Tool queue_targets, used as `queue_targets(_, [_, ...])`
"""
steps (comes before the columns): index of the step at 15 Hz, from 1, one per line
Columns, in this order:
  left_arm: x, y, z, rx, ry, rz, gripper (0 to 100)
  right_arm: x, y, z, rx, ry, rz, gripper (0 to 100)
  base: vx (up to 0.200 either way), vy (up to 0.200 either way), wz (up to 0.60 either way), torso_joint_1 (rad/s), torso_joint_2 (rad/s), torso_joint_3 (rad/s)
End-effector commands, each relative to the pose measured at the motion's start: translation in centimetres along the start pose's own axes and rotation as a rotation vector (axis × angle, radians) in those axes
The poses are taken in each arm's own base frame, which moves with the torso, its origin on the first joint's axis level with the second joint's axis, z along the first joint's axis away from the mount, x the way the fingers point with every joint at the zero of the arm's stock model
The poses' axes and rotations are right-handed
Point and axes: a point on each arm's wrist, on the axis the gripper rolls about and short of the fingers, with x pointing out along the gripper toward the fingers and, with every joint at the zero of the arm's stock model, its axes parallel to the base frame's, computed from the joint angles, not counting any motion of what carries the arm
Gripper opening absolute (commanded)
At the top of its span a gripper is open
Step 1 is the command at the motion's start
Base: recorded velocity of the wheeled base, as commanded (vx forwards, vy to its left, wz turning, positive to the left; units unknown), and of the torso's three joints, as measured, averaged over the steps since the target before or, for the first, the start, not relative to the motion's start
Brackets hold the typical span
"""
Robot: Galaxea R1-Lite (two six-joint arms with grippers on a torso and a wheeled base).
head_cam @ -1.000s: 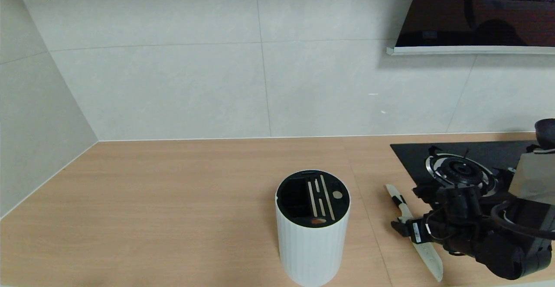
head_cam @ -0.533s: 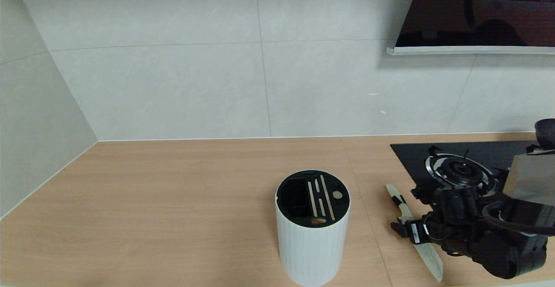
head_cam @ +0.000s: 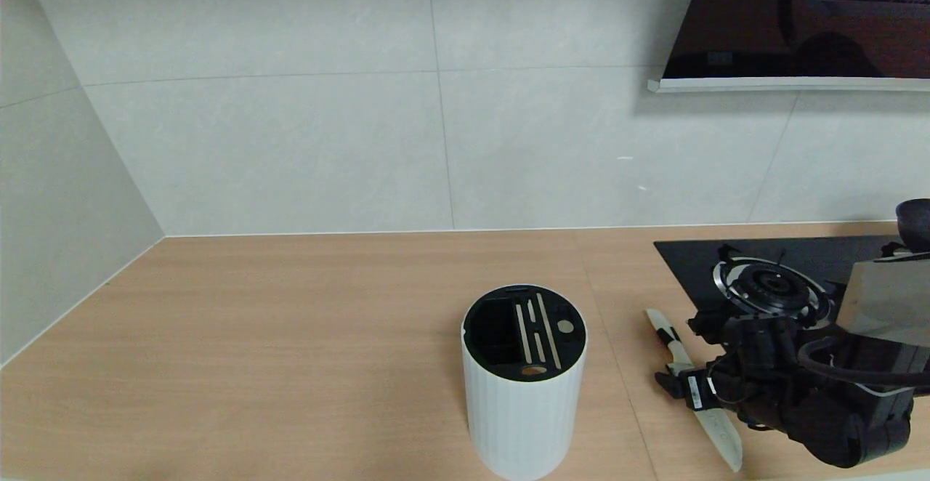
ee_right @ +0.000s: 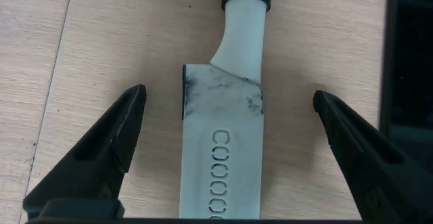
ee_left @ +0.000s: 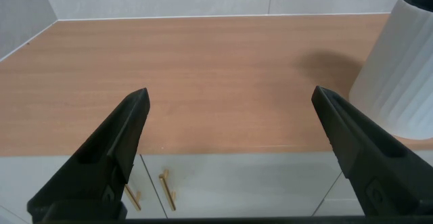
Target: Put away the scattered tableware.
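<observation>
A white knife (head_cam: 681,362) with a black band on its handle lies flat on the wooden counter (head_cam: 290,321), just left of the stove. My right gripper (head_cam: 688,354) hovers low over it, open. In the right wrist view the right gripper (ee_right: 229,97) straddles the knife (ee_right: 226,136) where the blade meets the handle, with a wide gap on both sides. A white ribbed knife holder (head_cam: 523,394) with a black slotted top stands upright to the knife's left. My left gripper (ee_left: 230,97) is open and holds nothing, off the counter's front edge, with the holder (ee_left: 399,68) to one side.
A black cooktop (head_cam: 697,263) with a gas burner (head_cam: 770,286) lies right behind the knife. A range hood (head_cam: 792,23) hangs on the tiled wall above it. Bare counter stretches left of the holder. Cabinet door handles (ee_left: 166,190) show below the counter's front edge.
The right arm's upper section has shifted slightly left. The gripper itself has stayed over the knife, still open. Knife and holder have not moved.
</observation>
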Motion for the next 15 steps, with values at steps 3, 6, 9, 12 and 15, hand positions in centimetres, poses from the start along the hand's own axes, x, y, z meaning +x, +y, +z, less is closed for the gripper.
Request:
queue_targets(3, [0.0, 0.0, 0.0, -0.002, 0.000, 0.000, 100, 0.0, 0.0, -0.1, 0.000, 0.005, 0.000, 0, 0.000, 0.000, 0.00, 0.000, 0.00, 0.000])
queue_targets(6, [0.0, 0.0, 0.0, 0.000, 0.000, 0.000, 100, 0.0, 0.0, -0.1, 0.000, 0.003, 0.000, 0, 0.000, 0.000, 0.00, 0.000, 0.00, 0.000])
queue_targets(9, [0.0, 0.0, 0.0, 0.000, 0.000, 0.000, 100, -0.2, 0.0, 0.2, 0.001, -0.006, 0.000, 0, 0.000, 0.000, 0.00, 0.000, 0.00, 0.000])
queue_targets(12, [0.0, 0.0, 0.0, 0.000, 0.000, 0.000, 100, -1.3, 0.0, 1.4, 0.009, -0.055, 0.002, 0, 0.000, 0.000, 0.00, 0.000, 0.00, 0.000])
queue_targets(15, [0.0, 0.0, 0.0, 0.000, 0.000, 0.000, 100, -3.8, 0.4, 3.3, 0.008, -0.148, 0.006, 0, 0.000, 0.000, 0.00, 0.000, 0.00, 0.000])
